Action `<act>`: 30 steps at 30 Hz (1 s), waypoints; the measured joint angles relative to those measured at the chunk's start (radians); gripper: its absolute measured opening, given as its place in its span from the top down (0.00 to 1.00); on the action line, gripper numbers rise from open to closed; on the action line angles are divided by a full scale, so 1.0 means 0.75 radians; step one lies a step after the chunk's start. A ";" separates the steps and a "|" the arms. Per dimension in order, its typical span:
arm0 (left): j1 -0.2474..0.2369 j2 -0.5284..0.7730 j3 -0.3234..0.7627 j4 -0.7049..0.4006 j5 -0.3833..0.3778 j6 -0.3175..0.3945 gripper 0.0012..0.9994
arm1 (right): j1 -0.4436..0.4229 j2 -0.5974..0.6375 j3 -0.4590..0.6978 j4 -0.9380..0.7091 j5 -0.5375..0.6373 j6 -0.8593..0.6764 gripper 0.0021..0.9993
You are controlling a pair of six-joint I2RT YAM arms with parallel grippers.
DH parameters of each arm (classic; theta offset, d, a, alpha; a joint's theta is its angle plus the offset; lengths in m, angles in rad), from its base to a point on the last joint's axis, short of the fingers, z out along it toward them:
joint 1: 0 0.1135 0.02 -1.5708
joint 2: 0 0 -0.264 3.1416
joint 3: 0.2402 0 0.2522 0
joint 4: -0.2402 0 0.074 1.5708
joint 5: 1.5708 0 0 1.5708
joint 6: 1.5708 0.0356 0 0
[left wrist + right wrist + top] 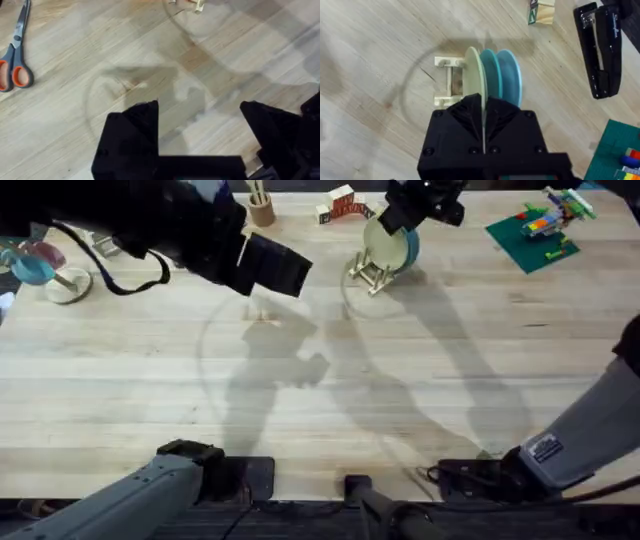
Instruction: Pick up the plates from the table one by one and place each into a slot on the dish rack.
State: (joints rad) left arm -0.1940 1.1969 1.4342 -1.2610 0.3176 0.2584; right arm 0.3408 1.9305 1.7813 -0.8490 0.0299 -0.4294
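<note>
The dish rack [368, 275] [447, 82] stands at the back of the table [320, 390], right of centre. Three plates stand upright in it side by side: a cream plate [474, 75] [383, 246], a turquoise plate [490, 70] and a paler blue plate [511, 75]. My right gripper [483, 117] [405, 215] is right above the rack, shut on the cream plate's upper rim. My left gripper [200, 130] [275, 265] hovers open over bare wood to the left of the rack, holding nothing.
A black stapler [600, 50] and wooden blocks [340, 202] lie behind the rack. A green baseplate with bricks [535, 235] sits at the back right. Scissors [15, 55], a cup of sticks [261, 208] and small dishes [40, 268] are at the back left.
</note>
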 joint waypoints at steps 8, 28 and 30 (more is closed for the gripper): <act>0.000 0.000 0.000 0.000 0.000 0.000 0.01 | 0.000 0.000 0.000 0.000 0.000 0.004 0.88; 0.000 0.000 0.000 0.001 0.000 0.000 0.01 | 0.008 -0.102 0.001 -0.027 0.001 0.009 0.85; 0.000 0.000 0.000 0.000 0.000 0.000 0.01 | 0.011 -0.175 0.004 -0.069 0.001 0.009 0.82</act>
State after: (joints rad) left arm -0.1940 1.1969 1.4342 -1.2607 0.3176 0.2584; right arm 0.3494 1.7991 1.7841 -0.9004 0.0303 -0.4225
